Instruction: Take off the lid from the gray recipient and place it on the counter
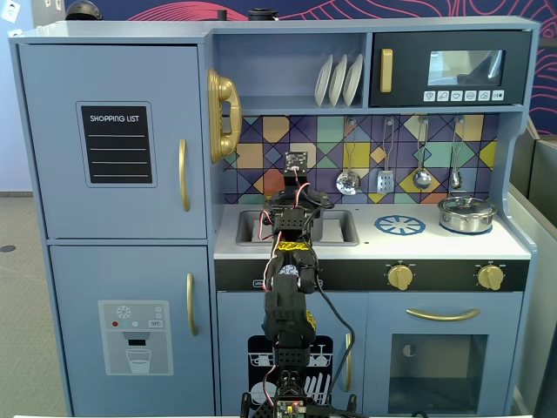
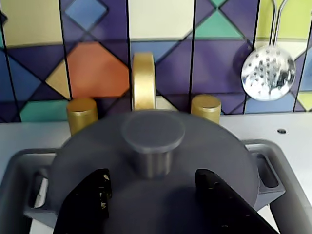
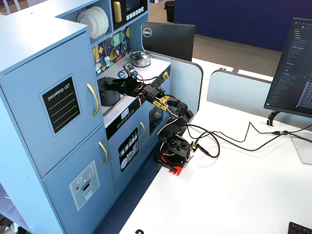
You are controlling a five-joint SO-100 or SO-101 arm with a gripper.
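Note:
The gray recipient (image 3: 108, 95) stands in the sunken sink (image 2: 14, 170) of the white counter (image 1: 418, 246). The lid (image 2: 209, 146), a matte dark gray disc, lies flat on it, with its central knob (image 2: 153, 132) upright. My gripper (image 2: 153, 192) hovers just above the near half of the lid and is open. Its black fingers (image 2: 87, 204) stand one on each side of the knob without touching it. One pot handle (image 2: 265, 170) shows at the right. In a fixed view, my arm (image 1: 291, 261) hides most of the pot.
A gold faucet (image 2: 144, 80) and two gold taps (image 2: 82, 114) stand right behind the pot, against the tiled wall. A slotted spoon (image 2: 268, 73) hangs at the right. A shiny silver pot (image 1: 467, 213) and a blue burner print (image 1: 400, 225) lie right of the sink.

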